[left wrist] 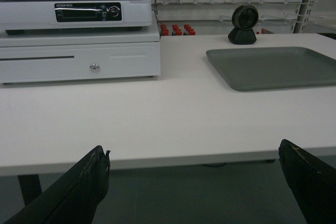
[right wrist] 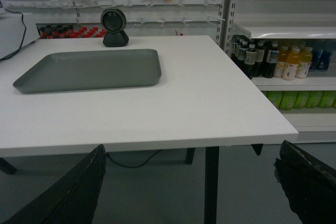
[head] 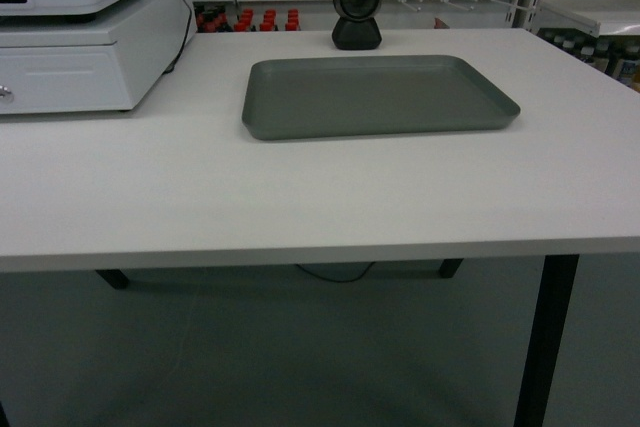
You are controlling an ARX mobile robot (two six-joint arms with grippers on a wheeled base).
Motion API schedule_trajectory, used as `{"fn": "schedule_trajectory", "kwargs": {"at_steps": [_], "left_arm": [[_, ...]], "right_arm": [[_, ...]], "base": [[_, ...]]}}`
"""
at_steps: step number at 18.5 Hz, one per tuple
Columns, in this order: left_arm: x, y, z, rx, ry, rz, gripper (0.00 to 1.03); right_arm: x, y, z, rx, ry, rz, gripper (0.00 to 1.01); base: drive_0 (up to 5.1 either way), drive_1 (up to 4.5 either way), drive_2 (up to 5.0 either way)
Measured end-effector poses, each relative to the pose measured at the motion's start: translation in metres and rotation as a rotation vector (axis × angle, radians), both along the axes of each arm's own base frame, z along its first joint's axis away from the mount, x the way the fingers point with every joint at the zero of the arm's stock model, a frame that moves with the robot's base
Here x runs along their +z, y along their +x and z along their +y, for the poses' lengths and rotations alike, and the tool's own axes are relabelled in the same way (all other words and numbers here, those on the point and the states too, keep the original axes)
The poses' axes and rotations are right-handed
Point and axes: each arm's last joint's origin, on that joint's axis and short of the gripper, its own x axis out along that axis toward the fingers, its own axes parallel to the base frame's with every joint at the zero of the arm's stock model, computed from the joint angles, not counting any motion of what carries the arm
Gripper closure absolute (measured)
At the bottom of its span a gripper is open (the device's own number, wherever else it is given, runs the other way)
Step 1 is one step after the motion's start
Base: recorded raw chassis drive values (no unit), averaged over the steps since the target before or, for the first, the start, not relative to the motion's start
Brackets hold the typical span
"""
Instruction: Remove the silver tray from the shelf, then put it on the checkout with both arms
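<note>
The silver tray (head: 375, 97) lies flat on the white checkout (head: 300, 197), right of its middle, with nothing on it. It also shows in the left wrist view as the tray (left wrist: 278, 66) and in the right wrist view as the tray (right wrist: 89, 69). My left gripper (left wrist: 194, 148) is open and empty, low in front of the checkout's near edge (left wrist: 157, 163). My right gripper (right wrist: 191, 146) is open and empty too, below the front right corner of the checkout (right wrist: 262, 124). Neither gripper shows in the head view. A white shelf board (right wrist: 283, 27) stands off to the right.
A white cash drawer with a register (head: 70, 37) fills the checkout's left rear. A black round scanner (head: 357, 12) stands just behind the tray. Slanted black legs (head: 545, 337) and a cable hang under the top. Bottles (right wrist: 283, 56) line the lower shelves at right.
</note>
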Motion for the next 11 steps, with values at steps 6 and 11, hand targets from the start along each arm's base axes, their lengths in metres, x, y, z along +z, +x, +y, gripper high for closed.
{"fn": "schedule_trajectory", "kwargs": {"at_steps": [6, 11], "left_arm": [[0.0004, 0.0, 0.0, 0.0, 0.0, -0.004, 0.05], [0.0004, 0.0, 0.0, 0.0, 0.0, -0.005, 0.05]], "right_arm": [[0.0005, 0.0, 0.0, 0.0, 0.0, -0.005, 0.03], [0.0004, 0.0, 0.0, 0.0, 0.0, -0.004, 0.03]], "base": [[0.0, -4.22, 4.1], [0.0, -0.84, 0.8]]}}
